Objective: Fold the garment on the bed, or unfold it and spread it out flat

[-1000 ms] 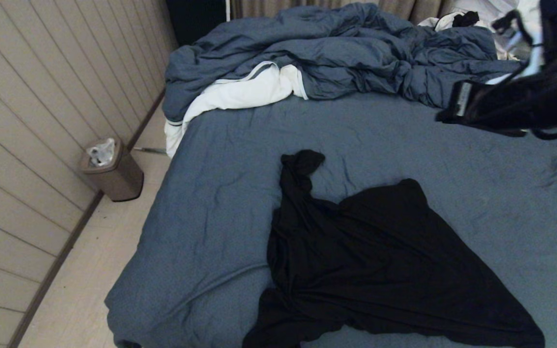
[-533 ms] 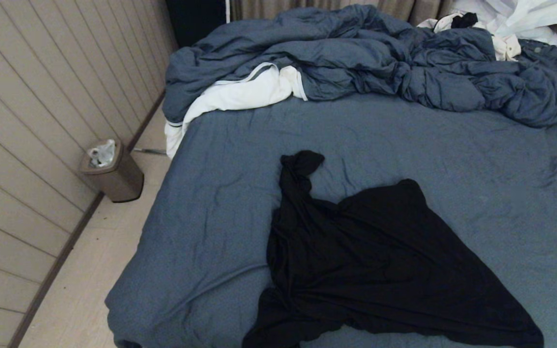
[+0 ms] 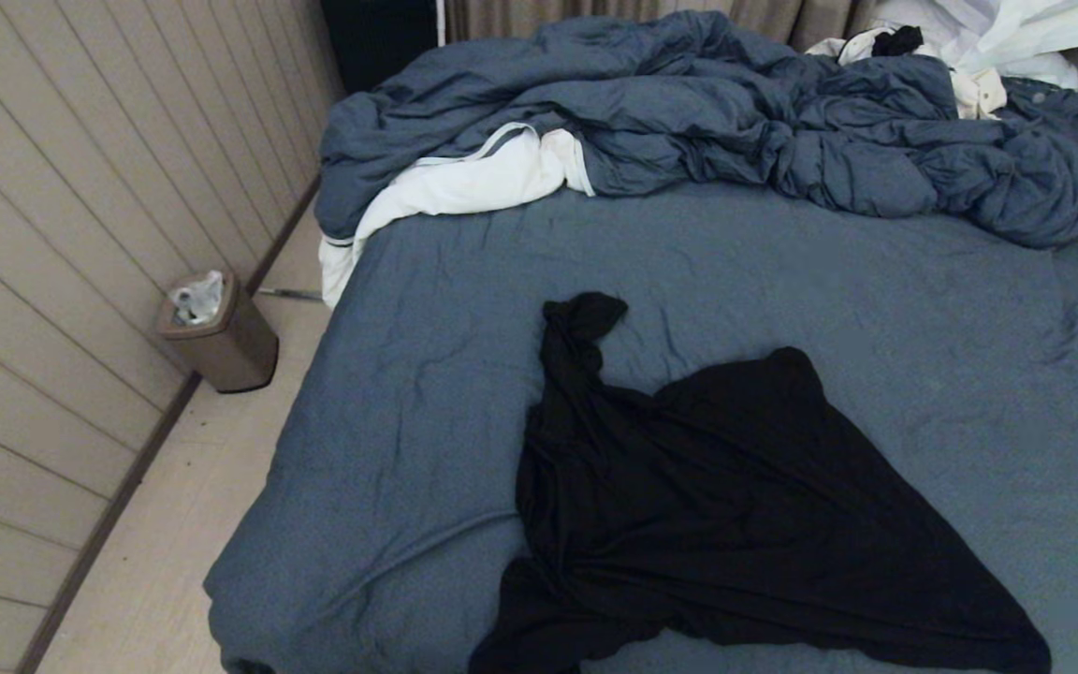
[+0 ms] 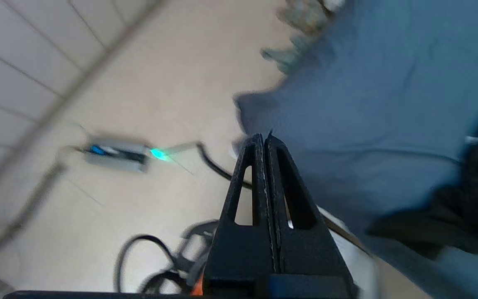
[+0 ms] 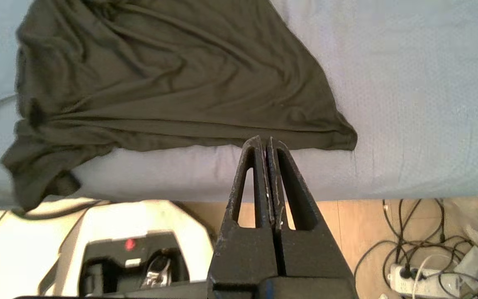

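Note:
The garment (image 3: 735, 505), a black T-shirt, lies crumpled in a rough triangle on the slate-blue bed (image 3: 782, 271), near its front edge, with one twisted end reaching up toward the middle. No print shows on it. Neither arm appears in the head view. In the right wrist view, my right gripper (image 5: 266, 140) is shut and empty, hovering off the bed's front edge just short of the garment (image 5: 172, 83). My left gripper (image 4: 263, 137) is shut and empty, out past the bed's corner (image 4: 255, 112) over the floor, with a fold of the garment (image 4: 471, 199) off to one side.
A puffy blue-grey duvet (image 3: 689, 112) and a white cloth (image 3: 464, 183) are bunched at the far end of the bed. A brown waste bin (image 3: 216, 332) stands by the panelled wall on the left. Cables and a power strip (image 5: 425, 278) lie on the floor below the bed's front edge.
One second ago a dark arm crossed the upper right of the head view; it has withdrawn out of sight. The garment has not moved.

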Robot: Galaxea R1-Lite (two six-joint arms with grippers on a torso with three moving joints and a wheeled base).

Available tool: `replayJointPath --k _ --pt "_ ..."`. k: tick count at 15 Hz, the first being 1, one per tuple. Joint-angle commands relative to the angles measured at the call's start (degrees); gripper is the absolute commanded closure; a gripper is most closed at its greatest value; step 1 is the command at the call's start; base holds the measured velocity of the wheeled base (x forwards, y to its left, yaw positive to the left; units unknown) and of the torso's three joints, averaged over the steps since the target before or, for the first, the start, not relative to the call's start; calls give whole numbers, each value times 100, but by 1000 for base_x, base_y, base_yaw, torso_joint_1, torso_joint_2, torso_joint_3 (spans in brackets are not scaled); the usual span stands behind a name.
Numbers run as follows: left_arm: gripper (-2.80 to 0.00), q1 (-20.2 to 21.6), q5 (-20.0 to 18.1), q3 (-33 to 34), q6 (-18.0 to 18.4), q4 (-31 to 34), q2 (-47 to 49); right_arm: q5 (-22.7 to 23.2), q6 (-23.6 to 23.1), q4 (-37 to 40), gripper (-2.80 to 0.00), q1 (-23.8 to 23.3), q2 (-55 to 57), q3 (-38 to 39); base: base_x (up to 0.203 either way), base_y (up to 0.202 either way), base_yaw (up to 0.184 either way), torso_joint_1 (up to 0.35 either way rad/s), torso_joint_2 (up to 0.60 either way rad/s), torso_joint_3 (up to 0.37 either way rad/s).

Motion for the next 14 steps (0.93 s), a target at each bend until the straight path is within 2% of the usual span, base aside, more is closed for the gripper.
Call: replayJointPath --k 1,4,5,7,10,11,12,14 --pt "0 438 77 29 533 -17 -293 -43 0 -488 0 19 -310 673 0 0 0 0 0 0" --pt "0 366 159 870 745 -384 -819 -161 49 -1534 0 19 -429 1682 0 0 0 0 0 0" --pt "0 345 166 1329 993 -689 -1201 -250 73 -1940 0 19 -439 1994 0 0 0 0 0 0" --pt "0 317 369 2187 1235 -1265 -1488 -655 56 -2290 0 19 -445 2306 0 0 0 0 0 0" --pt "0 308 533 3248 1221 -1956 -1532 -1424 9 -1958 0 13 -446 2291 0 0 0 0 0 0" --pt "0 303 526 3586 1227 -2440 -1535 -1633 20 -1636 0 -7 -446 2210 0 0 0 0 0 0" --pt "0 294 391 3735 1239 -2820 -1538 -1716 64 -1426 0 -21 -446 2072 0 0 0 0 0 0" --pt "0 290 -166 3712 1284 -2733 -1540 -1697 100 -1206 0 -101 -438 1806 0 0 0 0 0 0"
